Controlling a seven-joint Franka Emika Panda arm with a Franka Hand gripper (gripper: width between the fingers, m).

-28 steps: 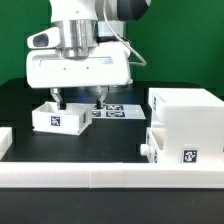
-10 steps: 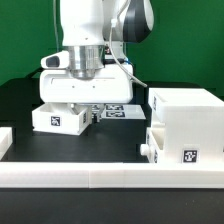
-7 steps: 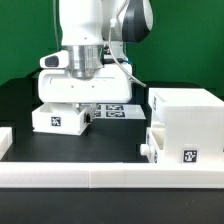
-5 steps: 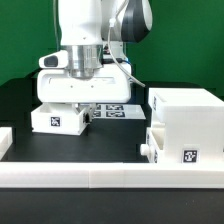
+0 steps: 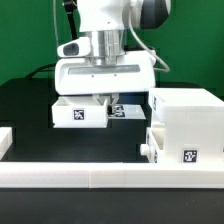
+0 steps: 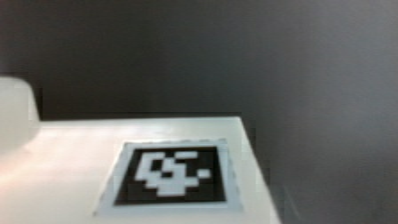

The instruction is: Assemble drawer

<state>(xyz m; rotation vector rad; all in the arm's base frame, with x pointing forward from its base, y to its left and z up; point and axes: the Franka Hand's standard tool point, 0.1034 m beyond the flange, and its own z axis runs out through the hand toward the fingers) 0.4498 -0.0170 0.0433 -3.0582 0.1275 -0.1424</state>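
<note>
White drawer box [image 5: 80, 113] is being held clamped in the gripper [image 5: 104, 100], not yet inside the cabinet [image 5: 190, 120] by the tabletop's near edge.

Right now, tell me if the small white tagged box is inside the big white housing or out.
Out: the box is at the gripper, apart from the housing, to the exterior view's left.

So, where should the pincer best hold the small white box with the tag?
Probably the thin side wall on the exterior view's right of the small white box, from above: it sits upright and looks open-topped, so the pincer can straddle that wall.
</note>
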